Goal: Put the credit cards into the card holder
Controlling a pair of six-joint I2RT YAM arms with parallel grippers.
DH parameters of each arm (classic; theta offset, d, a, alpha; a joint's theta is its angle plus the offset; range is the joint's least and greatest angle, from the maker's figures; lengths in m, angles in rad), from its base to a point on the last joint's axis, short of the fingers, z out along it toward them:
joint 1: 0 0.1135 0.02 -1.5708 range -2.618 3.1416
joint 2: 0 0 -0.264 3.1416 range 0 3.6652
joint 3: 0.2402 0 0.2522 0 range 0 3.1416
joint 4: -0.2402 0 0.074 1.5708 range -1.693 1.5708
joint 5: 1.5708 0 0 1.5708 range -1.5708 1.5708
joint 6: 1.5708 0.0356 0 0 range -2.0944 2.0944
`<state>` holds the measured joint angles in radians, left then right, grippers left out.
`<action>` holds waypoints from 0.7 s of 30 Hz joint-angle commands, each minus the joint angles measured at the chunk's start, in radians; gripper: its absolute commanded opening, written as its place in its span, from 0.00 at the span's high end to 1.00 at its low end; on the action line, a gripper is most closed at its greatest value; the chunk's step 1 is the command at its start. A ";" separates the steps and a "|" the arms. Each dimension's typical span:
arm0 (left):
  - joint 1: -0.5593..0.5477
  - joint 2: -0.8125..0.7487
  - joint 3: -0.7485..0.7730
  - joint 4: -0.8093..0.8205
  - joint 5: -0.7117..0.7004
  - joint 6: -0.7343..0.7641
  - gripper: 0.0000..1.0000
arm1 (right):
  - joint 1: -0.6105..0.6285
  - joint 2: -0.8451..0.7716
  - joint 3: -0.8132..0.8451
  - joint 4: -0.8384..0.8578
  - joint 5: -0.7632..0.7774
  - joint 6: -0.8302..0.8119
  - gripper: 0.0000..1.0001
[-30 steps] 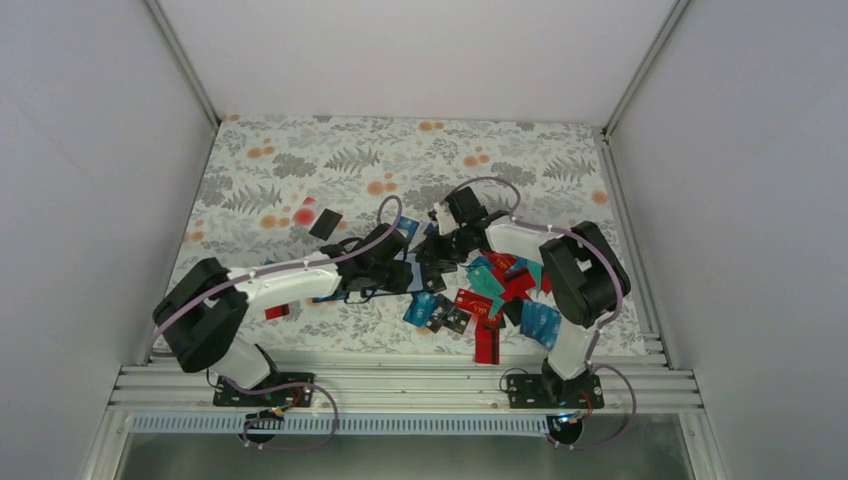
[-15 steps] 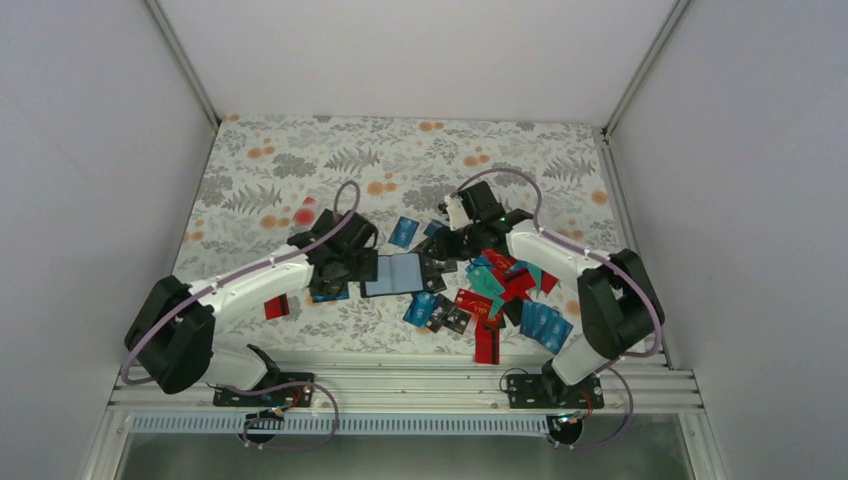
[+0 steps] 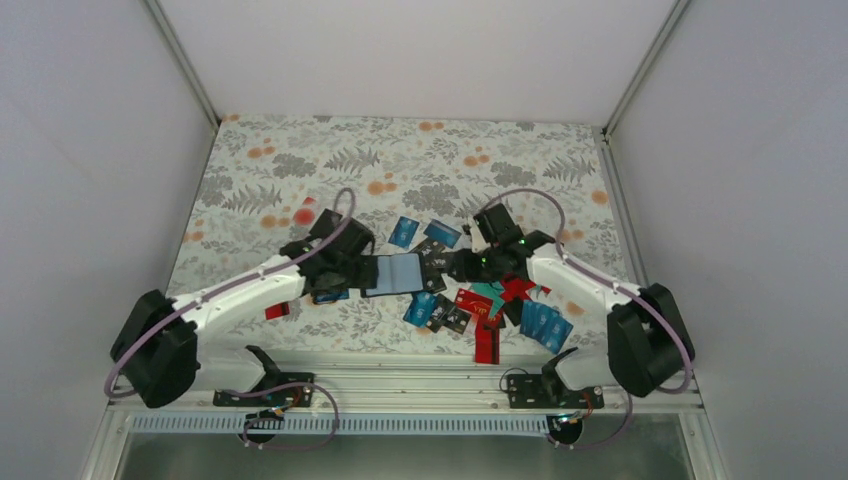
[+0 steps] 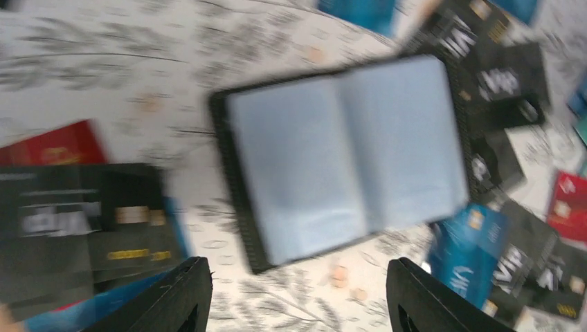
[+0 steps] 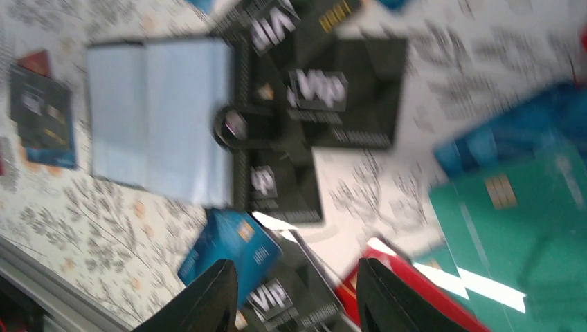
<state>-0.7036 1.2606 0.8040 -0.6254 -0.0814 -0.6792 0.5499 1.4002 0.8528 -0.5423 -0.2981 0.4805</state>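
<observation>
Lying open and flat on the floral table cover (image 3: 300, 160), midway between both arms: the card holder (image 3: 395, 273), pale clear sleeves (image 4: 346, 159) facing up inside a black rim. Scattered just to its right and toward the near edge are the credit cards (image 3: 480, 305), black, blue, teal and red, many overlapping, with a few black VIP cards (image 5: 325, 90) touching the holder's right side. Spread wide and empty, the left gripper (image 4: 297, 294), just beside the holder's left edge. Open less wide and empty, the right gripper (image 5: 297, 297), over a blue card (image 5: 232, 252). Probably light, stiff, slick plastic lying flush on the cloth — awkward to pinch from above, easier taken by a short end where one overlaps another. Likely floppy, those sleeves — best pinned at the rim while feeding a card in.
</observation>
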 commanded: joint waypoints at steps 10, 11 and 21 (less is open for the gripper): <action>-0.274 0.333 0.193 0.292 0.184 0.093 0.43 | -0.002 -0.269 -0.216 -0.203 0.150 0.280 0.47; -0.279 0.365 0.220 0.295 0.190 0.101 0.44 | -0.003 -0.281 -0.227 -0.211 0.166 0.296 0.47; -0.287 0.690 0.519 0.295 0.268 0.171 0.45 | -0.172 -0.383 -0.310 -0.141 0.196 0.344 0.41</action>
<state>-0.9848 1.8610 1.2243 -0.3416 0.1398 -0.5591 0.4393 1.0389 0.5800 -0.7422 -0.0967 0.7998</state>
